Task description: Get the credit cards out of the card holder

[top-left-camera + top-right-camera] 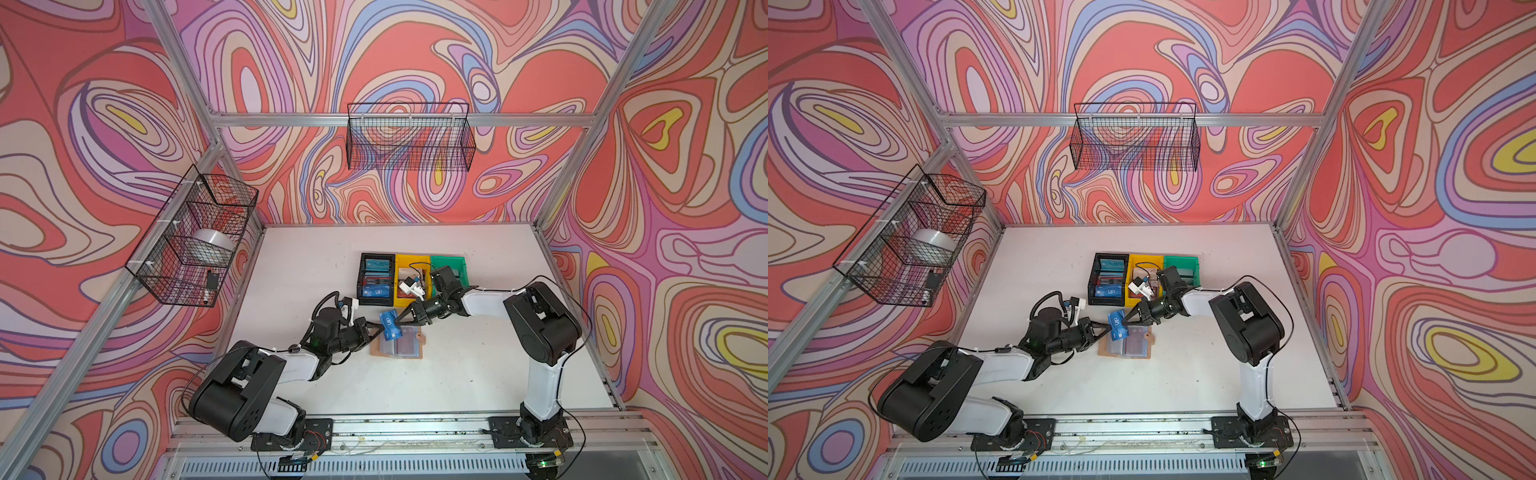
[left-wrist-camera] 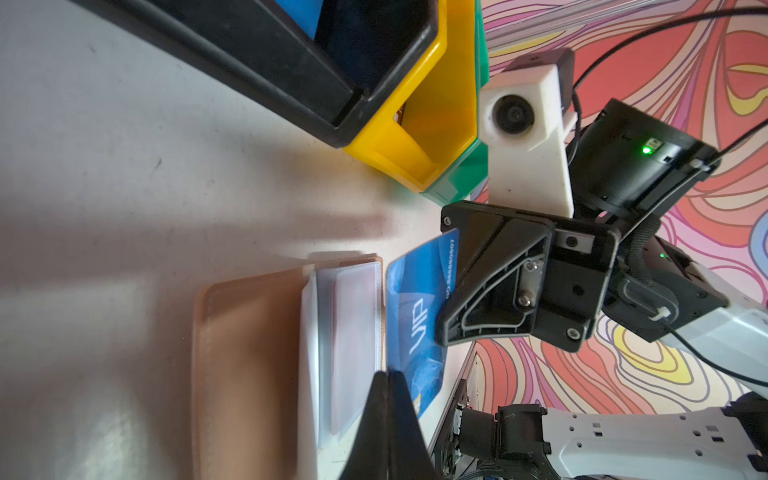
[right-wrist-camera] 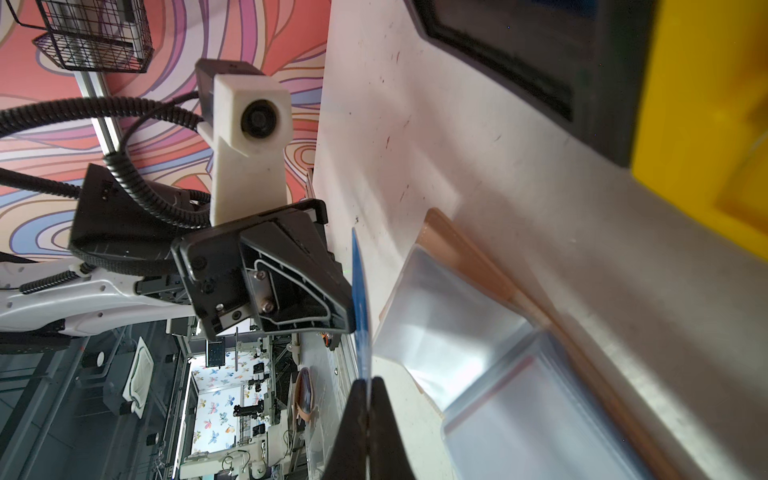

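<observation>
Just above the open holder (image 1: 399, 350), near the middle of the desk (image 1: 478, 374), the blue card (image 1: 390, 326) is held clear of the sleeves, tilted up on edge. The holder lies flat under it, with a red card (image 1: 406, 341) showing in a clear sleeve. The left gripper (image 1: 380, 328) is pinched closed on the card's left edge. The right gripper (image 1: 400, 319) is closed tight on its far-right edge, so both have it at once.

That is the main risk. If either arm pulls before the other lets go, the thin card could bend, spring out of a pinch, and drop onto the holder or skid across the desk. Both grips sit at the very edge, so a slight twist could slip it. A low carry toward the black bin (image 1: 376, 278), just beyond, might clip its wall. The loose holder could also be dragged if a fingertip catches a sleeve.
</observation>
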